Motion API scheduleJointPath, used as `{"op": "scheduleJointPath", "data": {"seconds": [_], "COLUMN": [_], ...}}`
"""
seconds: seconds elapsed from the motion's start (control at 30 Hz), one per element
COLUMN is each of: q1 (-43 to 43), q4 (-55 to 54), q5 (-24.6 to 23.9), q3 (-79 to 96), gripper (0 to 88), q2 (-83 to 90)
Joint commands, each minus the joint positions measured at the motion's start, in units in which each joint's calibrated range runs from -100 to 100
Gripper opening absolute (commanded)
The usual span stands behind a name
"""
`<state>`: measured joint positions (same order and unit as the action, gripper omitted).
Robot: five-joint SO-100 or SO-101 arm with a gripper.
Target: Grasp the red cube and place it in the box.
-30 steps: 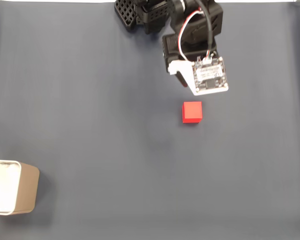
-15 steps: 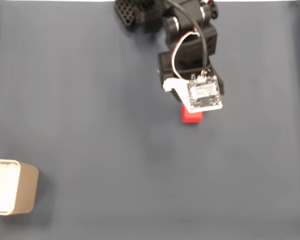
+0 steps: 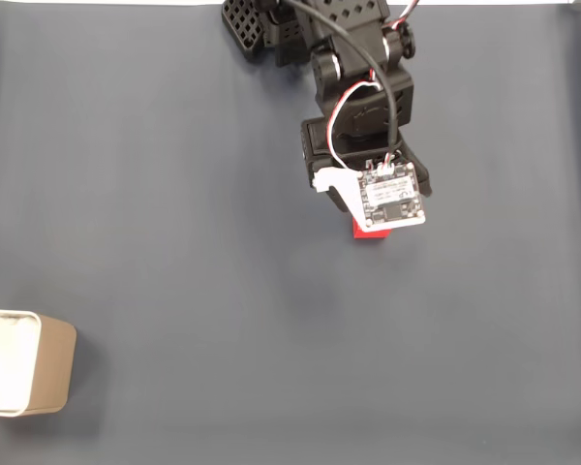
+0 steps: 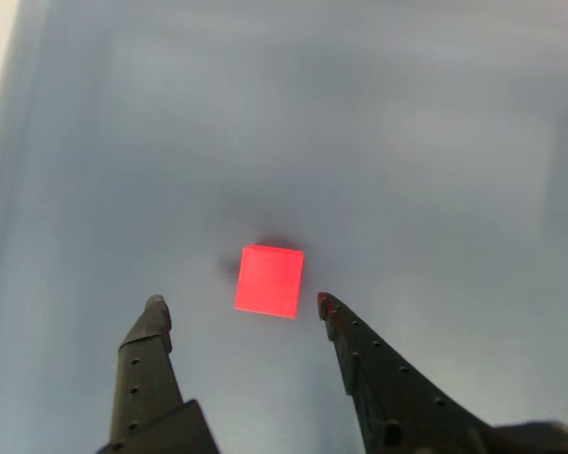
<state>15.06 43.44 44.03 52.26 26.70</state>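
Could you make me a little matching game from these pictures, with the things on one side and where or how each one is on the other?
Things:
1. red cube
2. box
3. gripper
4. table

States:
A. at the lower left edge of the fixed view
B. open, fingertips on either side of the cube
C. dark blue-grey surface
D. on the table, not yet gripped

Pairs: 1-D, 2-A, 3-B, 4-C

The black arm with its white circuit board (image 3: 391, 201) has come down the fixed view over the small red matte cube (image 3: 369, 235) — now mostly covered, only a bottom sliver showing.
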Motion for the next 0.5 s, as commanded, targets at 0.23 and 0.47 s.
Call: {"op": "scheduleJointPath", "data": {"seconds": [0.23, 0.47], "q1": [-1.1, -1.8], "q4": [-5.6, -6.8], "q5": [0.0, -0.6], "q3": [6.4, 9.4], "gripper": [36.6, 36.3], "q2": [4.8, 6.1]}}
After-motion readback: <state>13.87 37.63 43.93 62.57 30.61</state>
